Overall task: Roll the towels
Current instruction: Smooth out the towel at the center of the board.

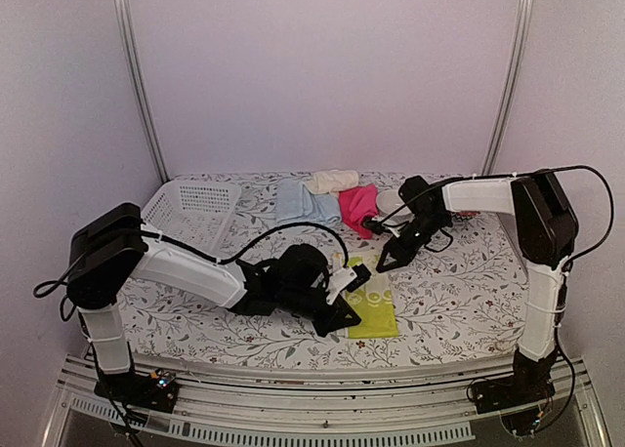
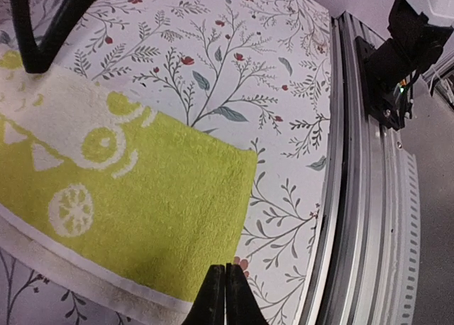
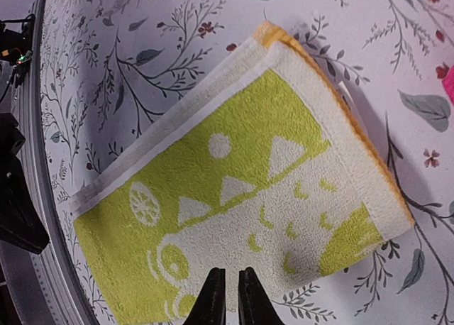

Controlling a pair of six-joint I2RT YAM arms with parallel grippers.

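The yellow-green towel point(image 1: 377, 301) with its white pattern lies folded and flat on the floral table cover. Its near corner shows in the left wrist view point(image 2: 142, 190), and the whole of it in the right wrist view point(image 3: 241, 190). My left gripper point(image 1: 352, 313) point(image 2: 225, 272) is shut at the towel's near edge, with nothing seen between the fingers. My right gripper point(image 1: 384, 264) point(image 3: 230, 275) hangs low over the far end, its jaws closed to a thin slit with nothing in them. Pink point(image 1: 357, 207), light blue point(image 1: 301, 203) and cream point(image 1: 333, 181) towels lie bunched at the back.
A white perforated basket point(image 1: 191, 209) stands at the back left. A metal rail point(image 2: 355, 197) runs along the table's near edge, close to the left gripper. The two grippers are close together over the same towel.
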